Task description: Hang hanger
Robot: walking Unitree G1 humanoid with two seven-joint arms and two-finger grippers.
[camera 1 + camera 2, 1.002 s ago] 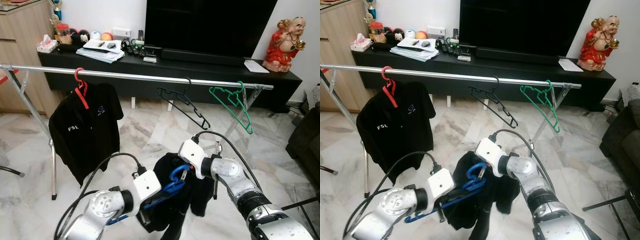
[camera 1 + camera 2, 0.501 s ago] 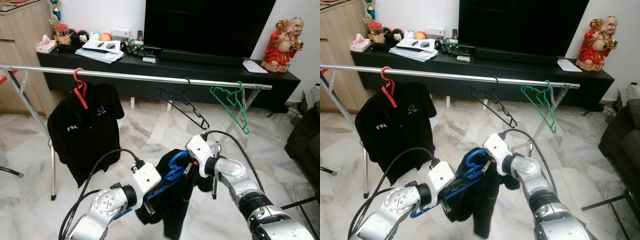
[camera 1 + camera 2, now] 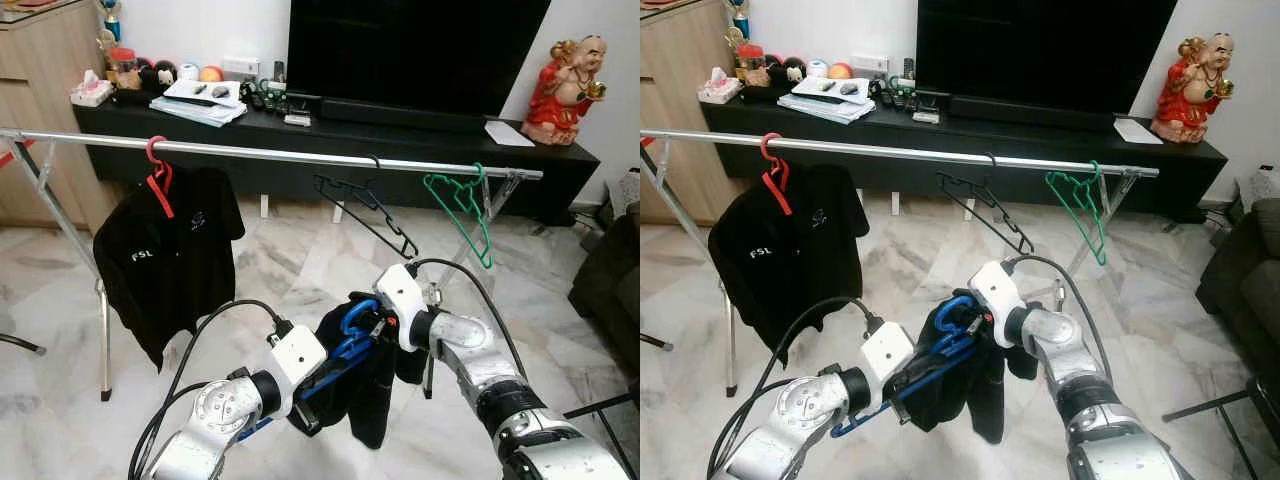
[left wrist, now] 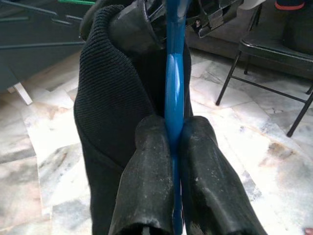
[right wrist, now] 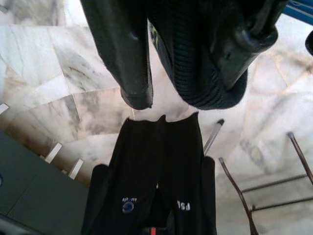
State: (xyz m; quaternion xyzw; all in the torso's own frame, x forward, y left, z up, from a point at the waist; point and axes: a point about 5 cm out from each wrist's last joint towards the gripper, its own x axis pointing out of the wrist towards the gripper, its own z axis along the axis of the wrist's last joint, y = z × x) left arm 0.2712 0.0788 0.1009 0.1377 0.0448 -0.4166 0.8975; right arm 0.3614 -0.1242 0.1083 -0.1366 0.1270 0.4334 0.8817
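i have the blue hanger (image 3: 342, 350) held low in front of me, well below the clothes rail (image 3: 280, 153), with a black garment (image 3: 366, 385) draped over it and hanging down toward the marble floor (image 3: 280, 260). my left gripper (image 4: 168, 161) is clenched on the hanger's blue arm, both fingers (image 4: 146, 181) pressed against the plastic from either side in the left wrist view. my right gripper (image 3: 378, 327) is up at the hook end of the hanger, right against the bunched collar of the garment; in the right wrist view its two fingers (image 5: 128, 58) stand apart with dark knit fabric between them, but i cannot tell whether they actually grip anything. on the rail, a red hanger (image 3: 160, 175) carries a black shirt (image 3: 165, 260) toward my left, a bare black hanger (image 3: 365, 210) hangs tilted near the middle, and a green hanger (image 3: 462, 210) hangs near the right end. behind the rail stand a dark tv console (image 3: 330, 140) and a red figurine (image 3: 560, 90).
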